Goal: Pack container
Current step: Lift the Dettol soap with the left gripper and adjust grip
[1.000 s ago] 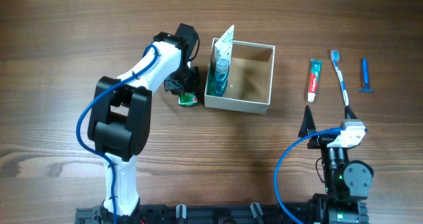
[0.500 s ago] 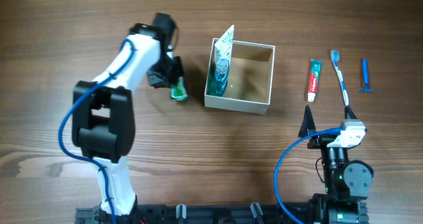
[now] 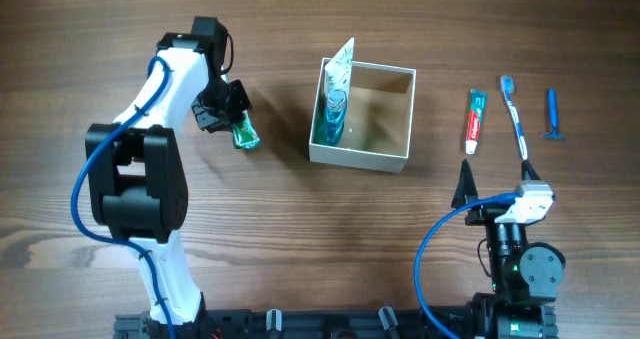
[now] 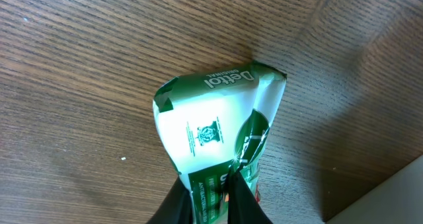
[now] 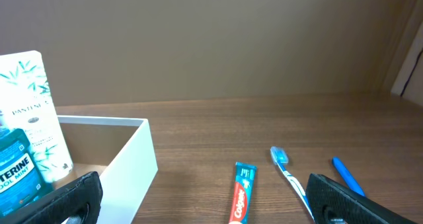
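Observation:
The container (image 3: 386, 160) is a white-walled box with a tan inside, at the table's middle; it also shows in the right wrist view (image 5: 135, 161). Inside its left end stand a blue mouthwash bottle (image 3: 331, 116) and a white Pantene tube (image 3: 341, 63). My left gripper (image 3: 232, 118) is shut on a green Dettol packet (image 3: 243, 134), held left of the container; in the left wrist view the packet (image 4: 218, 131) sits between the fingers (image 4: 218, 201). My right gripper (image 3: 497, 184) is open and empty, below the toiletries.
A Colgate toothpaste tube (image 3: 475, 120), a blue toothbrush (image 3: 515, 114) and a blue razor (image 3: 552, 114) lie right of the container. They also show in the right wrist view: toothpaste (image 5: 242, 191), toothbrush (image 5: 291, 174), razor (image 5: 347, 176).
My left arm has swung left, carrying the green packet away from the container's left wall. The right arm has not moved.

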